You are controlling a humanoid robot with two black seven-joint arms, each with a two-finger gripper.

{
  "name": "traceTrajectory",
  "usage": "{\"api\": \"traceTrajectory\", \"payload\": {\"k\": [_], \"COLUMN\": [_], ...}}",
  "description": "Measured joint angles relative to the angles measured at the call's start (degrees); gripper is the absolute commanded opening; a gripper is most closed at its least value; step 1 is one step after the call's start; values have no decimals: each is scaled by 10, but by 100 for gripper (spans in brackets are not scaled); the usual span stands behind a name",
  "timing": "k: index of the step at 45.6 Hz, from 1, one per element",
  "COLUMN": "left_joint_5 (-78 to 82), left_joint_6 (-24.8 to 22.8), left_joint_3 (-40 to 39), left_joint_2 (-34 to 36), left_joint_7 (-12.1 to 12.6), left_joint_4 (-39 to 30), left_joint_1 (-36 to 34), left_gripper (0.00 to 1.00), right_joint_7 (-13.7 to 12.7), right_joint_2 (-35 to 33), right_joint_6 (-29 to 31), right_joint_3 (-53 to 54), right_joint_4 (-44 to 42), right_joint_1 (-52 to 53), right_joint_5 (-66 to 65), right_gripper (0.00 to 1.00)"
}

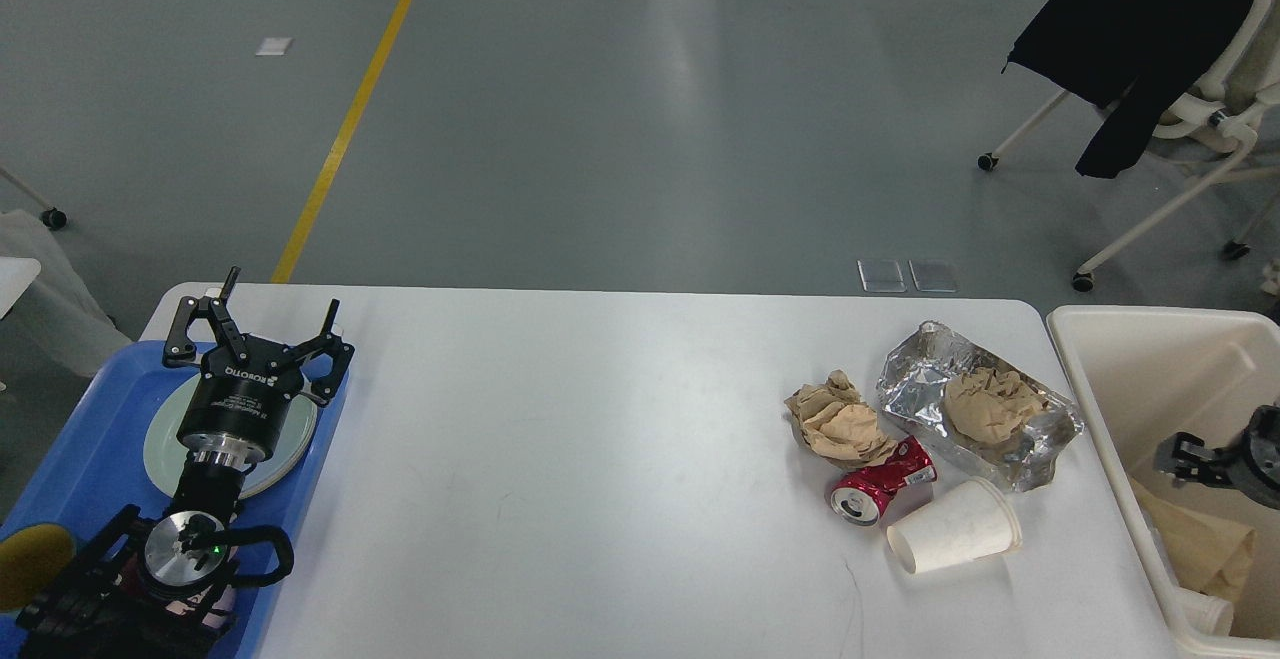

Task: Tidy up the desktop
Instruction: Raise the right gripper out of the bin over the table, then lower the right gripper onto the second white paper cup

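The white desktop (600, 439) carries litter at its right end: a crumpled brown paper ball (838, 424), a crushed red can (880, 484), a white paper cup (955, 539) lying on its side, and a silver foil bag (1040, 439) with another brown paper wad (990, 404) on it. My left gripper (265, 324) stands open above the blue tray, holding nothing. My right gripper (1190, 461) pokes in from the right edge, over the inside of the cream bin. It is dark and partly cut off, so its fingers cannot be told apart.
A blue tray (80, 449) at the left end holds a pale plate (160, 449). The cream bin (1110, 389) off the right end holds brown paper (1200, 544) and white cups (1205, 614). A wheeled chair with a black coat (1130, 19) stands behind.
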Motion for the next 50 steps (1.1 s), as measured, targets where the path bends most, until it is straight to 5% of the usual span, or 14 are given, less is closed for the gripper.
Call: {"api": "traceTrajectory", "payload": {"k": [8,17,22,38,50], "left_joint_5": [0,0,0,0,0], "left_joint_6": [0,0,0,1,1], "left_joint_3": [0,0,0,0,0], "left_joint_2": [0,0,0,0,0], "left_joint_7": [0,0,0,-1,-1], "left_joint_4": [0,0,0,1,1], "left_joint_1": [0,0,0,0,0], "left_gripper": [97,97,97,97,97], "right_joint_7": [-9,-9,-6,-9,-17], "right_joint_2": [35,133,162,258,256], "right_joint_6": [49,244,298,257,214], "right_joint_3": [-78,-108,-100,-96,-99], "right_joint_4": [157,223,261,368,386], "right_joint_1": [171,344,417,566,553], "right_joint_5": [-15,-13,-5,64,131], "right_gripper": [100,100,100,100,96]}}
